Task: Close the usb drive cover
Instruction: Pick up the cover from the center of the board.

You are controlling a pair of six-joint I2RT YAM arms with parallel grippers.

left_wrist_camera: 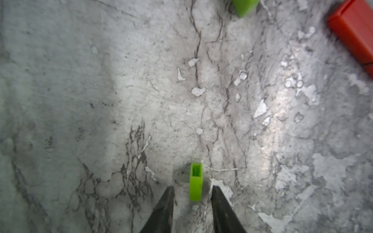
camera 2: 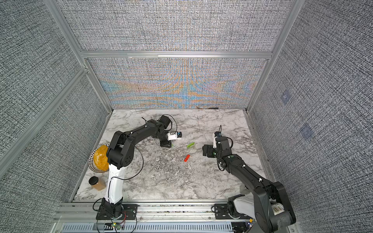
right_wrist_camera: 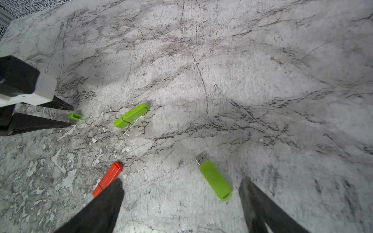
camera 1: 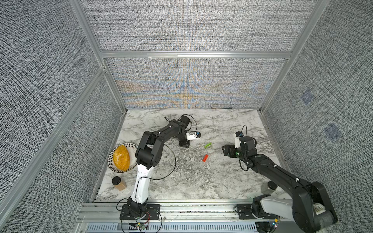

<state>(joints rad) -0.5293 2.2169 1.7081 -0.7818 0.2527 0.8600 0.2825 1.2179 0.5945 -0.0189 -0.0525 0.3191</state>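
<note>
The likely light, stiff, slick usb drive (right_wrist_camera: 109, 176), best pinched across its long sides, is lying near the capped green stick (right_wrist_camera: 132, 115) while the left jaws are narrowly straddling a loose green cap (left_wrist_camera: 195, 181) and the right jaws are gaping wide

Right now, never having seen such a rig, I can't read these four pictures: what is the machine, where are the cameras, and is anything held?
It is a two-armed robot at a marble table. Two pictures look down from overhead; two come from cameras on the wrists. The left gripper is open, with a loose green cap between its fingertips, untouched. The right gripper is open near an uncapped green drive. A capped green drive and a closed red drive lie nearby. Nothing is held.
</note>
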